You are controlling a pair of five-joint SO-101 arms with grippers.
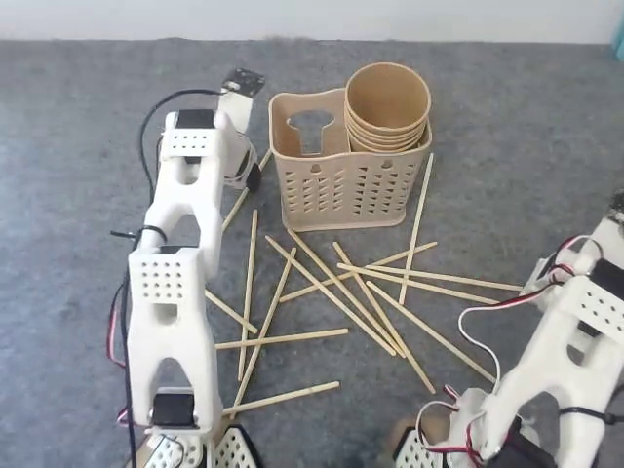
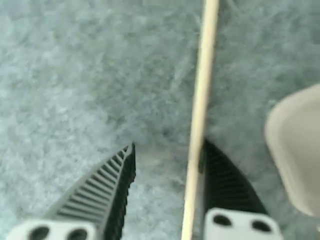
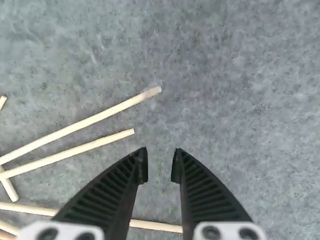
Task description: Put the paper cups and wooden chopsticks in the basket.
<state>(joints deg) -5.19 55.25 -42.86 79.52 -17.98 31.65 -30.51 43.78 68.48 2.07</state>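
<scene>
Left wrist view: the left gripper (image 2: 168,149) is closing, about half open, astride a wooden chopstick (image 2: 201,100) lying on the carpet (image 2: 75,75) beside the basket (image 1: 336,190), close against one jaw. Light and stiff, it probably rolls; a mid-length pinch looks safest. The right gripper (image 3: 159,155) hangs slightly parted, empty.

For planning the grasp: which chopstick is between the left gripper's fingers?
The chopstick just left of the basket; all others are in front, front-left or right.
</scene>
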